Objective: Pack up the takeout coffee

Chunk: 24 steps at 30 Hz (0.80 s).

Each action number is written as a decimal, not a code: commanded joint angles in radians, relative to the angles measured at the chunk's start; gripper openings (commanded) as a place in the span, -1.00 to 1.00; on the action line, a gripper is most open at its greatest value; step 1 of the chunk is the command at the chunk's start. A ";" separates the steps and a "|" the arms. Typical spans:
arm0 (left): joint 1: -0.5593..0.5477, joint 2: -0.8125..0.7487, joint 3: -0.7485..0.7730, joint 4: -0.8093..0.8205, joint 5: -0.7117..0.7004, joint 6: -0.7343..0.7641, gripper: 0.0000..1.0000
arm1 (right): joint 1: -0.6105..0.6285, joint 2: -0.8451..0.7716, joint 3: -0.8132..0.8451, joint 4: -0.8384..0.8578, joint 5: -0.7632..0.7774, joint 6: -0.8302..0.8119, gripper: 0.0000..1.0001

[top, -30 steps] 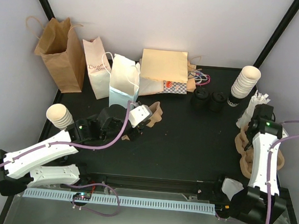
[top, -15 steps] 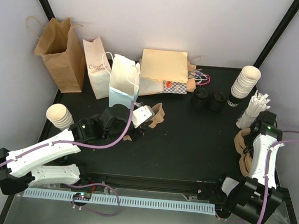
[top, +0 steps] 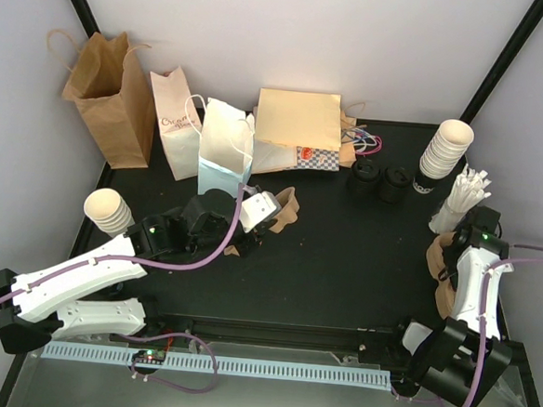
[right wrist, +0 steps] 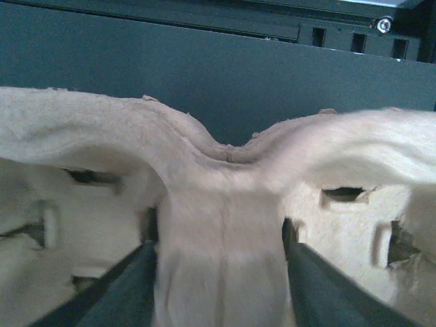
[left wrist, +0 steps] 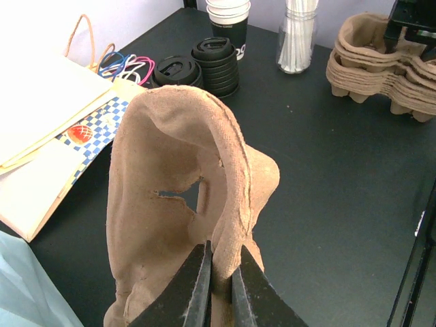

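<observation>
The takeout coffee is out of view. My left gripper (top: 273, 213) (left wrist: 221, 248) is shut on the edge of a brown pulp cup carrier (left wrist: 177, 204) (top: 288, 205), which stands upright above the table's left middle. At the right edge my right gripper (top: 469, 243) (right wrist: 218, 248) has its jaws on either side of the centre ridge of the top carrier (right wrist: 218, 197) on a carrier stack (top: 439, 266) (left wrist: 381, 61). Both fingers are opening around that ridge.
Along the back stand a brown bag (top: 106, 99), a white printed bag (top: 175, 122), a white-blue bag (top: 224, 149) and flat bags (top: 295, 131). Two stacks of black lids (top: 377, 183), a cup stack (top: 446, 150) and a jar of stirrers (top: 463, 194) sit back right. Another cup stack (top: 110, 211) is left.
My right wrist has come down over the carrier stack. The left gripper shifted slightly right with its carrier, then held still.
</observation>
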 commanded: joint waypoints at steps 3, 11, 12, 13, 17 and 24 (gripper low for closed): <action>0.004 0.011 0.006 0.030 0.004 0.016 -0.82 | -0.021 0.011 -0.007 0.023 0.011 0.022 0.64; 0.004 0.032 0.007 0.042 0.017 0.019 -0.82 | -0.022 -0.052 0.043 -0.029 0.028 0.006 0.90; 0.004 0.036 0.007 0.047 0.026 0.019 -0.82 | -0.022 -0.064 0.054 -0.033 0.028 -0.011 0.92; 0.004 0.042 0.006 0.051 0.042 0.018 -0.81 | -0.022 -0.080 0.066 -0.036 0.029 -0.031 0.94; 0.001 0.075 -0.004 0.093 0.111 0.026 -0.82 | -0.021 -0.146 0.101 -0.016 -0.050 -0.160 1.00; -0.062 0.250 0.076 0.080 0.012 0.071 -0.81 | 0.005 -0.220 0.109 0.091 -0.405 -0.473 1.00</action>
